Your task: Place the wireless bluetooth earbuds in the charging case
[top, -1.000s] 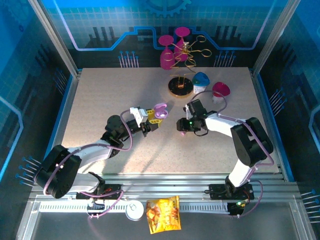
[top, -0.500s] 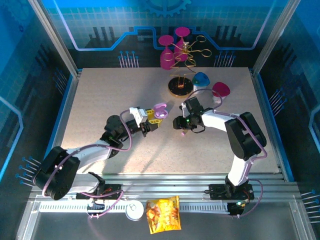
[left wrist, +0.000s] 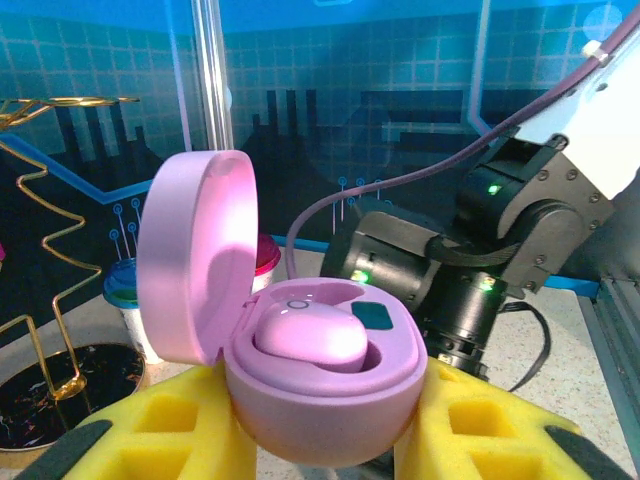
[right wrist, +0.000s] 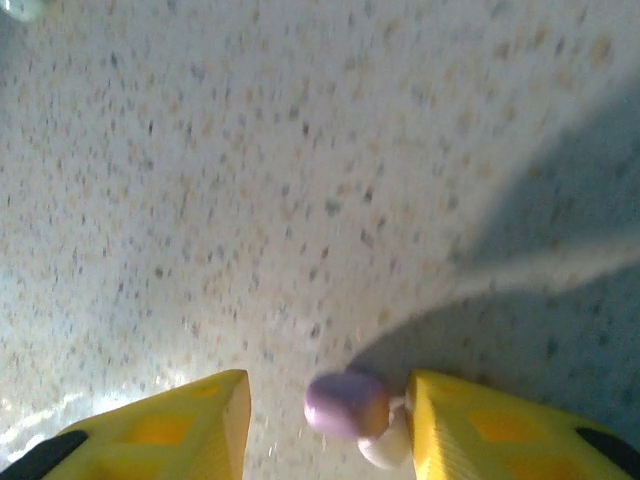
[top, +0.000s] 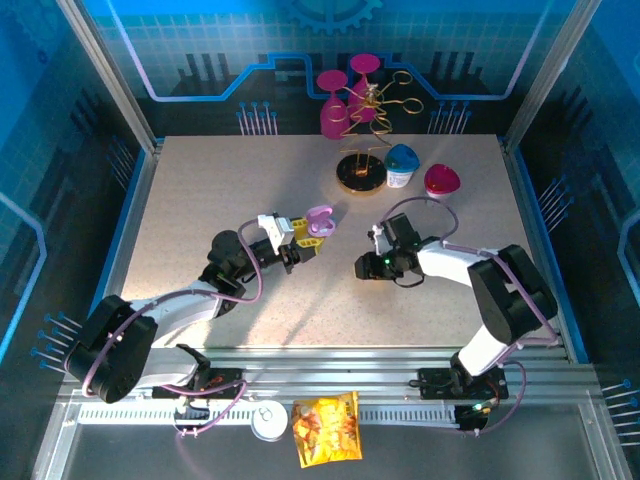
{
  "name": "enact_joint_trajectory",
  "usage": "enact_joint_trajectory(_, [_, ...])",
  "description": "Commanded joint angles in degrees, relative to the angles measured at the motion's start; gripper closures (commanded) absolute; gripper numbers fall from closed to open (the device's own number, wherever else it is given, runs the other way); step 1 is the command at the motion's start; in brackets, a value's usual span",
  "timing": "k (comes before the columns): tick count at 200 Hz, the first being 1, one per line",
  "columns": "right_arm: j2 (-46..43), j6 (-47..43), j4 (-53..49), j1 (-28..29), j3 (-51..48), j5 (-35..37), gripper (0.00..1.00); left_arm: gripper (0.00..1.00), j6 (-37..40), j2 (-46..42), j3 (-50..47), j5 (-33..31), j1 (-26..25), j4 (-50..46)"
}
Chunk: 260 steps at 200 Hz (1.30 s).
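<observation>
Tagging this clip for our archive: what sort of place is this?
Likely a robot test cell: blue circuit-print walls, an aluminium frame, and two arms bolted to a speckled table.

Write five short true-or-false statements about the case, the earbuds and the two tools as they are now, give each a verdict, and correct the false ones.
1. The charging case has its lid open. True.
2. The left tool holds the charging case. True.
3. Both places in the case are filled. False: one seated earbud lies in it, and the seat beside it holds no bud.
4. The right tool has its fingers pressed together. False: they stand apart, with a loose earbud between them.
5. That loose earbud is pale blue. False: it is lilac.
</observation>
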Motion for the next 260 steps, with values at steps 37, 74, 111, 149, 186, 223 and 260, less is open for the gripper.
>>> enact_joint_trajectory(37, [-7.47,0.68,-4.48,2.68,-1.95,1.23,0.56,0.78,-0.39,-2.8,-0.32,0.76,0.26,-0.04])
enact_joint_trajectory(74, [-3.54,-3.36,-7.8,2.17,3.64,5.91,0.55,0.78,-0.46,-3.12,-0.31,0.73,0.0,0.04])
enact_joint_trajectory(111, [3.16,-5.13,-5.75,0.08,8.14,2.65,0.55,0.78,-0.33,-4.33,-0.71,0.4,-0.13,-1.13])
enact_joint_trajectory(149, [6.19,-5.96,-4.56,-0.12,8.32,-1.42,0.55,0.78,0.86,-6.37,-0.99,-0.16,-0.41,-3.9])
enact_joint_trajectory(186, [5.14,-5.1,-2.59,-0.11,4.03,-3.71,0.6,0.78,0.86,-6.21,-0.55,-0.07,-0.51,-4.26])
enact_joint_trajectory(223, [2.89,-4.74,-2.2,-0.11,1.18,-3.91,0.66,0.78,0.78,-5.16,0.15,0.3,-0.84,-3.68])
enact_joint_trajectory(260, [2.52,-4.83,-2.32,-0.23,0.6,-3.87,0.74,0.78,0.51,-4.57,0.24,0.4,-1.23,-3.12])
